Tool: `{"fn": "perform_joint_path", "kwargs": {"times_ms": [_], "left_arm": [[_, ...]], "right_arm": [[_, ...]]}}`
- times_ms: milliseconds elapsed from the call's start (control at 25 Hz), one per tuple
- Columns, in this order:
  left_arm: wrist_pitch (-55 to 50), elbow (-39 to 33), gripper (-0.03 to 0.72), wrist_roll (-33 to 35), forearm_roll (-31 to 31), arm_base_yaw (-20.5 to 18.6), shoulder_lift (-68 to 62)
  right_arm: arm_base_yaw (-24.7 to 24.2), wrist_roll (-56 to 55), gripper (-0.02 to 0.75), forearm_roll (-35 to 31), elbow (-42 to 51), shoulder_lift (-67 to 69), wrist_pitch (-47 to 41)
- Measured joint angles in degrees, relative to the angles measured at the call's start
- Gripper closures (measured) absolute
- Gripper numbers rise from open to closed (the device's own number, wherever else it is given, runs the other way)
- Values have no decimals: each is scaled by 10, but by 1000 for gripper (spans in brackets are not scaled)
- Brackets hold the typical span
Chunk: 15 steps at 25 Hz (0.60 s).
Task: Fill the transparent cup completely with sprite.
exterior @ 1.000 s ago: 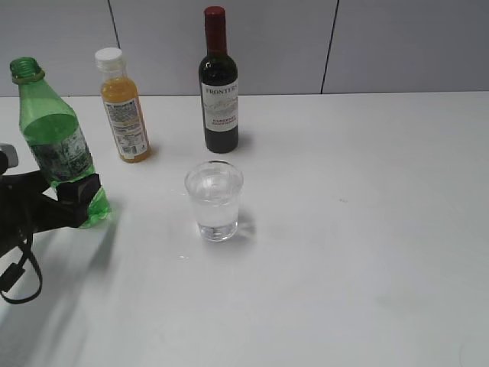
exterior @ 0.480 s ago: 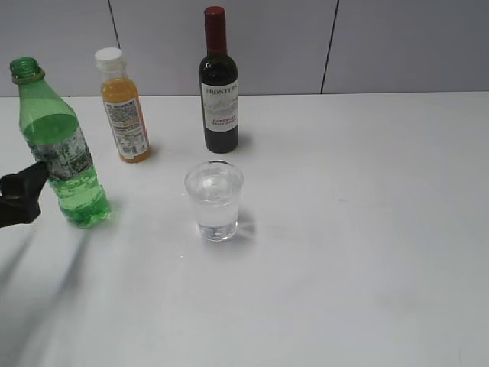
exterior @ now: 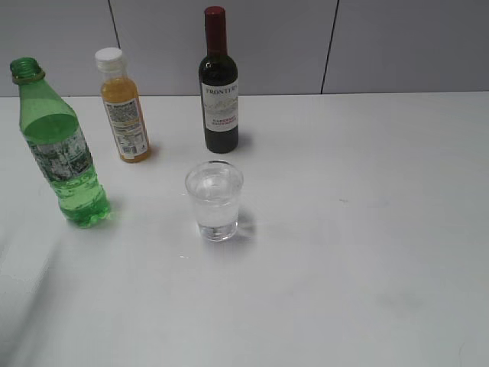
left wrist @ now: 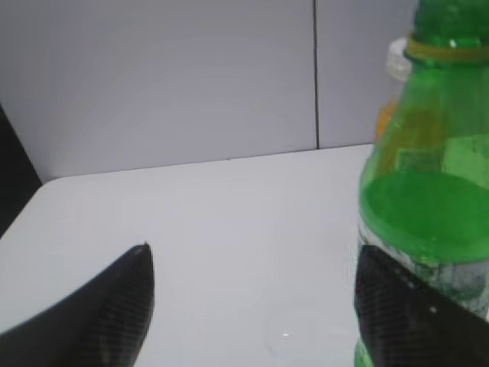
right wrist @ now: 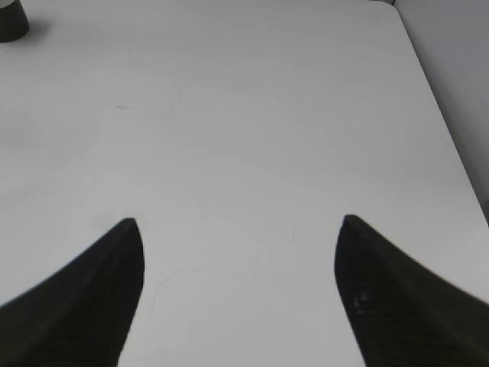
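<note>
**Cup filled near rim; both grippers spread wide, nothing held**

Nearest in exterior view: bare white table [exterior: 344, 290], no arm visible. Mid-table: transparent cup [exterior: 215, 200], upright, clear liquid reaching close to rim. Left of cup and well apart: green sprite bottle [exterior: 59, 150], upright, uncapped, partly full. Farther back: orange-juice bottle [exterior: 124, 107] with white cap, then dark wine bottle [exterior: 219, 84] with red top directly behind cup, both upright near grey wall.

Left wrist view: left gripper [left wrist: 252, 294] with fingers set wide, empty; right-hand fingertip just in front of sprite bottle [left wrist: 435, 206], contact not discernible.

Right wrist view: right gripper [right wrist: 238, 264] likewise wide apart, empty, over bare tabletop; dark bottle base at top-left corner.
</note>
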<state>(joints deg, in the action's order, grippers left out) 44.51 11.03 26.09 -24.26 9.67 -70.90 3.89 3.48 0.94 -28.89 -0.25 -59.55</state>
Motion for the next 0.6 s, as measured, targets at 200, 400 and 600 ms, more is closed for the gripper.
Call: {"fn": "perform_joint_path", "kwargs": {"times_ms": [200,400,600], "left_arm": [[-189,69,70,139,-111,-5,74],[-402,166,76,211,-176,-84,80],[-609,270,99,215,-127,-211,78]], "right_arm": [[0,0,146,0,0,0,0],[0,0,146,0,0,0,0],[0,0,146,0,0,0,0]]}}
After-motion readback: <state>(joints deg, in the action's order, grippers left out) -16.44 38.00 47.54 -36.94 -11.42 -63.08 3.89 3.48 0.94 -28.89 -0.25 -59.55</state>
